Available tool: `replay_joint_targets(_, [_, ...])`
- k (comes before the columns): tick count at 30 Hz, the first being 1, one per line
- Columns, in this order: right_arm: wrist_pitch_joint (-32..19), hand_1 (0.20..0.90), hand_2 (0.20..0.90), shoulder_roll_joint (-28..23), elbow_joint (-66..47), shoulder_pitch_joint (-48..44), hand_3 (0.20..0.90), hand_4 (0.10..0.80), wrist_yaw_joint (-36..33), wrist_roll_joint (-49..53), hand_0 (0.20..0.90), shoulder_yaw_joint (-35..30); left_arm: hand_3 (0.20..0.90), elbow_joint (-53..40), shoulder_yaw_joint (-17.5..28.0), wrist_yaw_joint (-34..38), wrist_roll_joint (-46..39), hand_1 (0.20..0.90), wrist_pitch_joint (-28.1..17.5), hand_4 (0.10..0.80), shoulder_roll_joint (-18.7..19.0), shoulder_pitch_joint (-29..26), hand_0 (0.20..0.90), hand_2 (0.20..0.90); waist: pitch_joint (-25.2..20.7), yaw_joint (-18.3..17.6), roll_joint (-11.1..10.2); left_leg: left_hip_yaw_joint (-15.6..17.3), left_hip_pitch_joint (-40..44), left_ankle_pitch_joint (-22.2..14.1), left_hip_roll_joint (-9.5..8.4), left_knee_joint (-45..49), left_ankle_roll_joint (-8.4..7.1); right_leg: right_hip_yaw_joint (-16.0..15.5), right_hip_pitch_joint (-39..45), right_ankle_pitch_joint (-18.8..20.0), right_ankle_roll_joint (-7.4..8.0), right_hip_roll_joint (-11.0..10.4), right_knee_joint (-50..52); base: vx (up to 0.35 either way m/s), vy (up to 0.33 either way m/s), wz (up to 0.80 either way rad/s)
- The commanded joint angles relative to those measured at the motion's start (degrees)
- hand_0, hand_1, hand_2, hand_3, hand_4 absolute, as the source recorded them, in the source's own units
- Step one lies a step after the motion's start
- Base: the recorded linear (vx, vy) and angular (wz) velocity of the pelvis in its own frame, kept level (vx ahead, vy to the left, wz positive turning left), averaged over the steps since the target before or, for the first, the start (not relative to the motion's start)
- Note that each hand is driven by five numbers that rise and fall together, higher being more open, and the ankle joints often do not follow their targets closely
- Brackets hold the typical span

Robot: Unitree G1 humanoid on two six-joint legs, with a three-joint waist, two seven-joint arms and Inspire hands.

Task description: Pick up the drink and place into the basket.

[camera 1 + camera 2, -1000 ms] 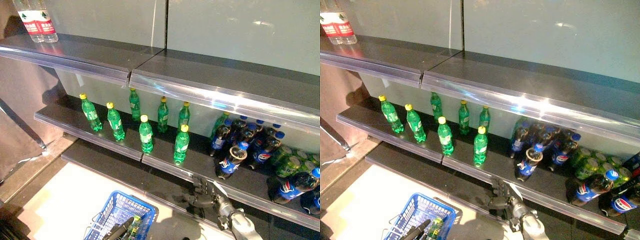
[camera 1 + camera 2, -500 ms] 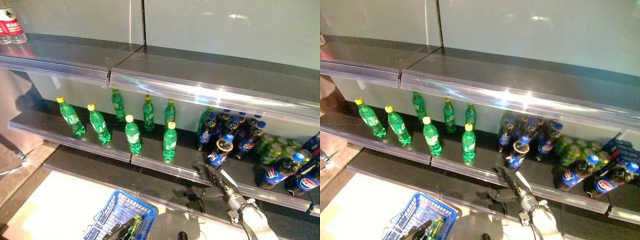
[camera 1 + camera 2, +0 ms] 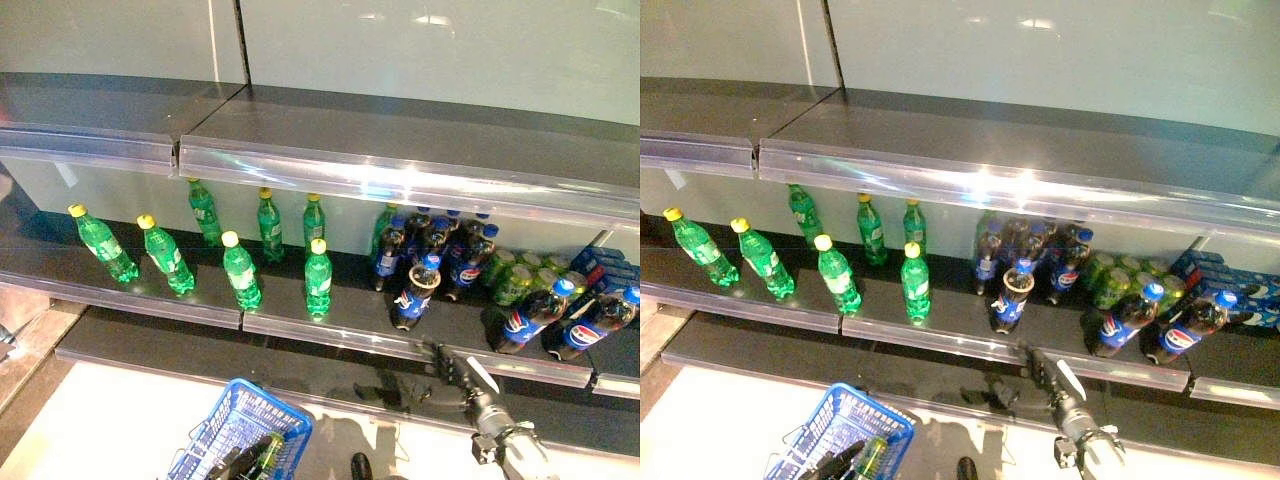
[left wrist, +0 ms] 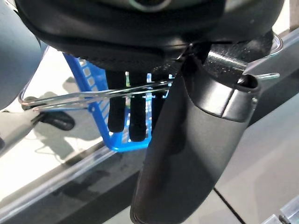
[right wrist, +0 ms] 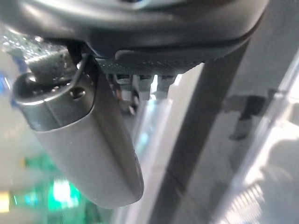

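Dark cola bottles (image 3: 432, 245) stand on the middle shelf, one (image 3: 414, 293) alone near the shelf's front edge. My right hand (image 3: 462, 385) is open and empty, fingers straight, just below that shelf's front lip, under and slightly right of the front cola bottle; it also shows in the right wrist view (image 5: 79, 140). My left hand (image 4: 187, 140) is shut on the wire handles (image 4: 93, 97) of the blue basket (image 3: 228, 428), which hangs low at the left. A green drink (image 3: 264, 455) lies in the basket.
Green bottles (image 3: 240, 270) with yellow caps stand on the left of the middle shelf (image 3: 150, 295). Green cans (image 3: 515, 275), two tilted cola bottles (image 3: 530, 318) and blue packs (image 3: 600, 265) are at the right. An upper shelf (image 3: 400, 180) overhangs them. A lower shelf (image 3: 250, 360) runs beneath.
The camera has swung to the right, so the shelves sit further left in the picture. My right hand has reached up to the shelf lip under the cola bottles. The basket still hangs low.
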Motion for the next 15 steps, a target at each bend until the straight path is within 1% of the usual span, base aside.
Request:
replay_joint_targets(1, [-7.15, 0.900, 0.900, -1.20, -7.18, -6.26, 0.900, 0.800, -1.70, 5.29, 0.900, -3.93, 0.200, -4.53, 1.31, -4.00, 1.20, 0.300, -2.74, 0.100, 3.19, -1.79, 0.300, 0.300, -0.11, 0.02, 0.59, -4.44, -6.01, -0.49, -4.38, 3.86, 2.82, -0.27, 3.61, -5.91, 1.17, 2.88, 3.18, 0.030, -0.010, -0.01])
replay_joint_targets(10, [-6.56, 0.900, 0.900, -0.43, -1.44, -11.33, 0.900, 0.800, -9.32, 9.97, 0.900, -6.41, 0.200, -3.70, 0.99, -2.90, 1.57, 0.300, -2.49, 0.100, 3.29, -2.17, 0.300, 0.300, 0.45, 1.53, 0.67, -5.25, -6.05, -0.42, -4.35, 4.16, 2.97, -1.25, 3.98, -6.52, 1.04, 2.58, 3.94, 0.036, -0.017, 0.00])
replay_joint_targets(15, [-7.42, 0.900, 0.900, -2.30, 2.93, -14.22, 0.900, 0.800, -12.71, 9.89, 0.900, -7.71, 0.200, -3.28, 0.49, -2.55, 1.47, 0.300, -2.43, 0.100, 3.71, -1.94, 0.300, 0.300, 0.61, 3.08, 0.51, -6.26, -5.73, -0.26, -4.25, 3.90, 2.86, -2.43, 4.74, -6.83, 0.92, 2.46, 3.95, 0.045, -0.032, 0.02])
